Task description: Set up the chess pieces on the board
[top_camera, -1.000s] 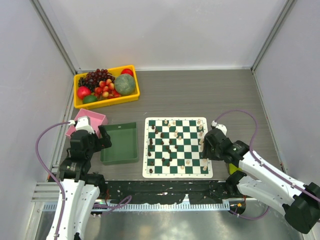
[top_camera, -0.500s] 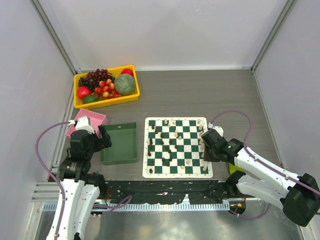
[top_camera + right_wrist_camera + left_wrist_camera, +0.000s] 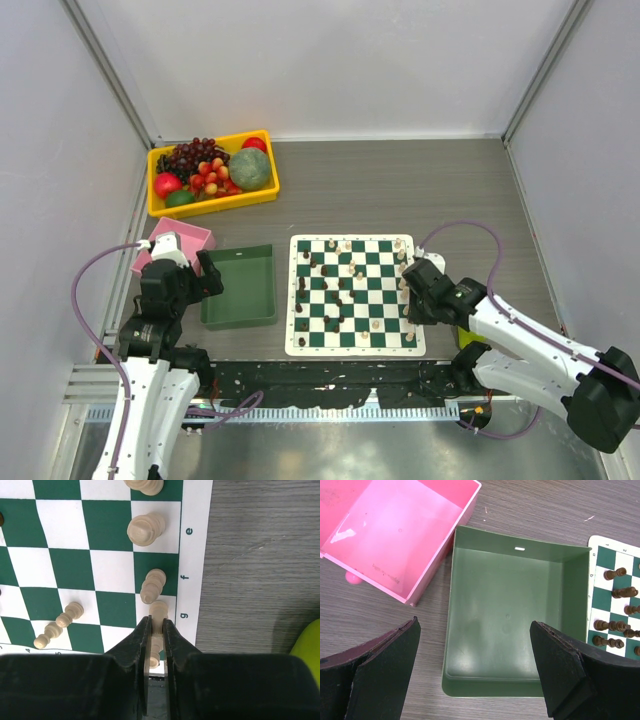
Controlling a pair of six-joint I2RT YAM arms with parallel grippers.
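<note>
Between the rough matt black pads of my left gripper I see a smooth, faintly shiny green plastic tray and a pink plastic box on the matt wood-grain table, while the cream chess piece at my right gripper looks smooth on the matt printed board.

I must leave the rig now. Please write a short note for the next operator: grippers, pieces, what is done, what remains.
Left gripper: open, empty, above the green tray.
Right gripper: shut on a cream piece at the right edge of the board, by letter g.
Done: a few cream pieces stand along that edge.
Left: dark pieces and other cream ones are scattered over the squares; full rows not yet formed.
</note>
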